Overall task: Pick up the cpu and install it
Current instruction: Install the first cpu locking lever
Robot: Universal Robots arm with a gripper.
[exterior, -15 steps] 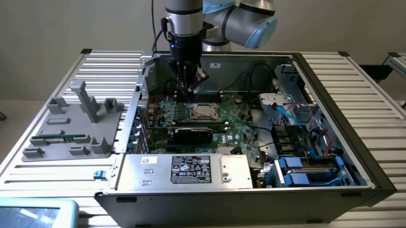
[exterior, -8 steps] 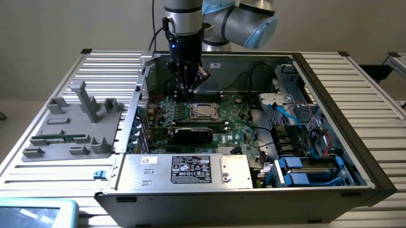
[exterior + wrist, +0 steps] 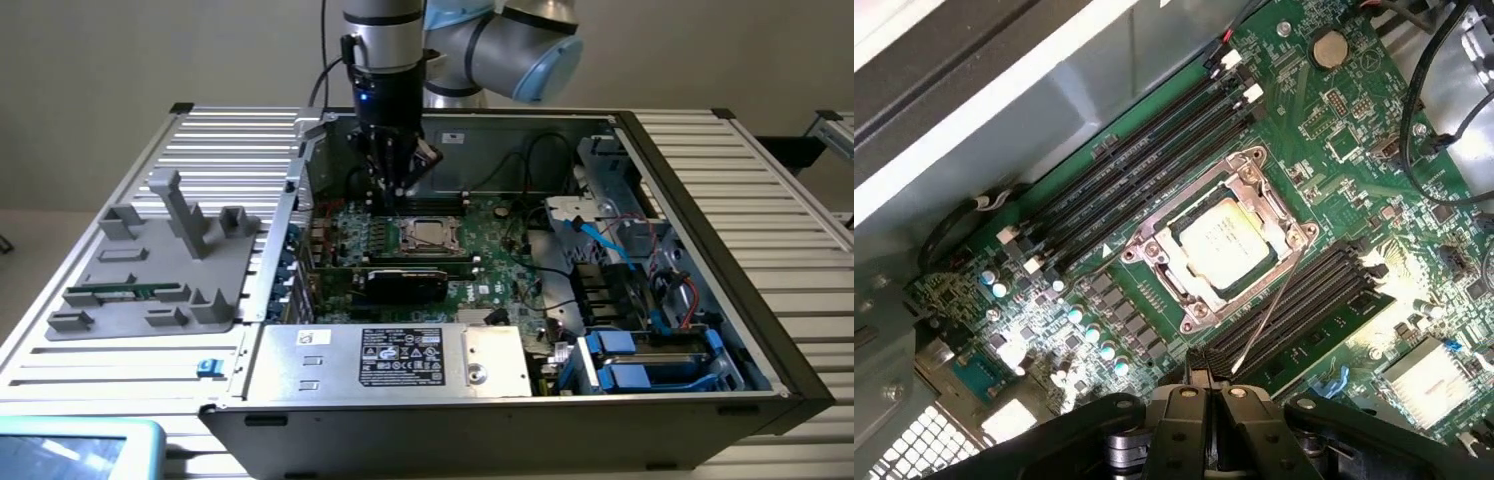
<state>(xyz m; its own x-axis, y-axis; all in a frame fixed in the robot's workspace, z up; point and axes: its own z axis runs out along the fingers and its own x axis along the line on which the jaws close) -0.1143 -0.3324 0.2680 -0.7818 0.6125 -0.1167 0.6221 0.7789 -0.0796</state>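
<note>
Open computer case (image 3: 467,438) on a counter (image 3: 781,210), end effector (image 3: 394,195) clenched on nothing above the green board (image 3: 505,258), cpu (image 3: 427,234) flat in its socket (image 3: 1147,240) mid-board, exterior view: grey tray (image 3: 147,272) at the counter's edge, the exterior view's left, wrist view: thin metal rod (image 3: 1269,315) slanting beside the socket.

Fingers (image 3: 396,182), closed together, hang over the motherboard (image 3: 497,268) near the seated cpu (image 3: 427,236).

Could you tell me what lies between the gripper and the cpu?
Wrist view: the socket frame, a thin lever and memory slots lie between gripper and cpu.
</note>
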